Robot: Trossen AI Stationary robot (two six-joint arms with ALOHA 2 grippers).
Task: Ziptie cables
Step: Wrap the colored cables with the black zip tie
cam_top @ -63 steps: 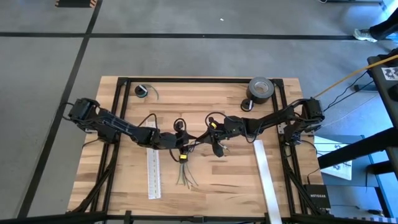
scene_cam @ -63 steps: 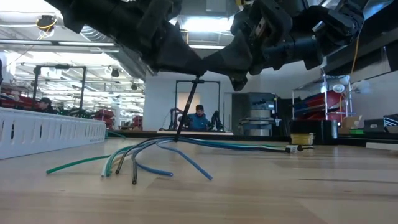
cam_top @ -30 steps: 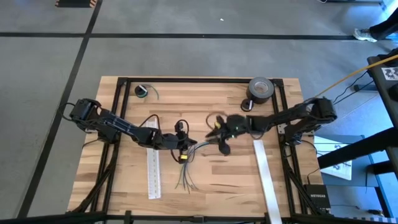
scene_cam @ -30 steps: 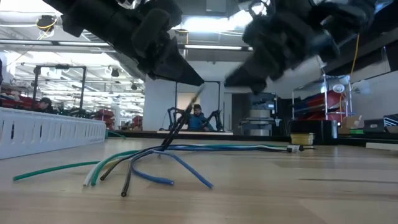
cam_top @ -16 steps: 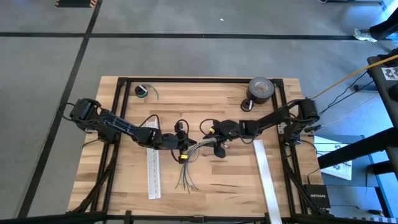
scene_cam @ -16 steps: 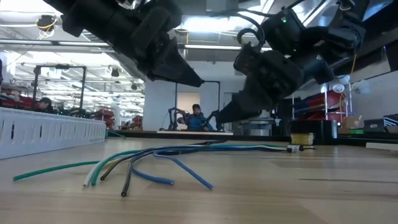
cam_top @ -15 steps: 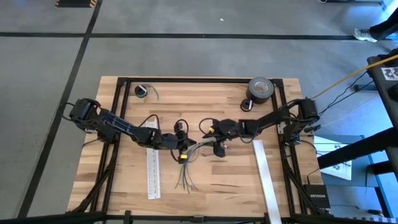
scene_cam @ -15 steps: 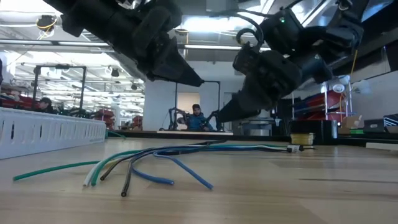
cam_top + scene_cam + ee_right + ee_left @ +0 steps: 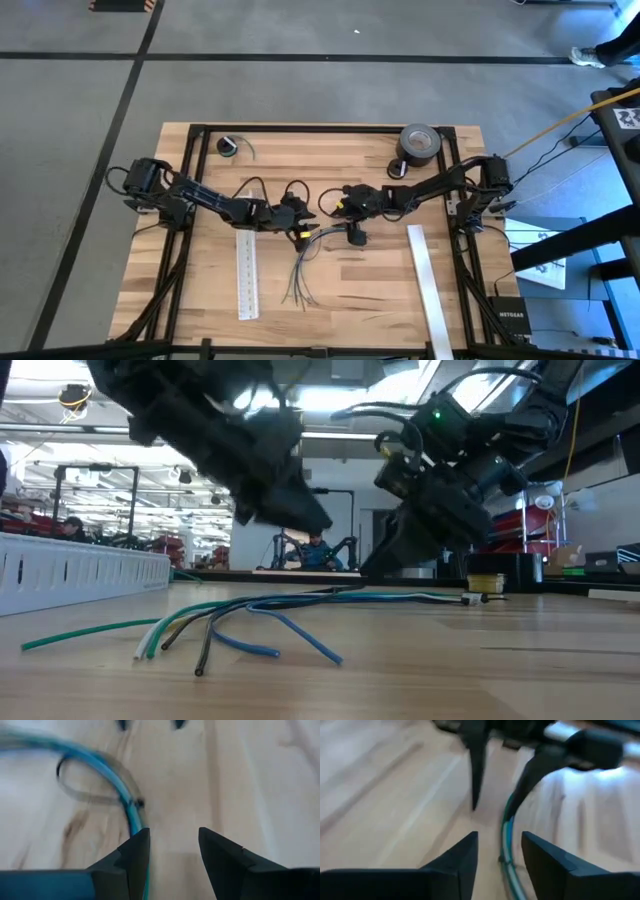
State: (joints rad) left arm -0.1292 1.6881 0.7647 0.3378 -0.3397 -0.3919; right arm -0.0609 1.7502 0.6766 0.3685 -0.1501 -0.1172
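The cables lie as a loose bundle on the wooden table, their free ends fanned out toward the near edge. A thin black ziptie is looped around the bundle near its far end. My left gripper hovers open above the bundle's middle. In the left wrist view the wires run between its fingers. My right gripper stands open, low over the bundle's far end. In the right wrist view the wires pass by one of its fingers. My left gripper touches nothing; it hangs above the wires. My right gripper points down at a slant, with one fingertip close by the bundle. Whether that fingertip touches the wires, I cannot tell.
Two long white strips lie on the table, a slotted one at the left and a plain one at the right. A roll of dark tape and a small coil sit near the far edge.
My right gripper has come down toward the bundle's far end and rolled. My left gripper has moved slightly, sunk a little and rolled. The black strip that rose from the bundle to my left gripper a second ago no longer stands up.
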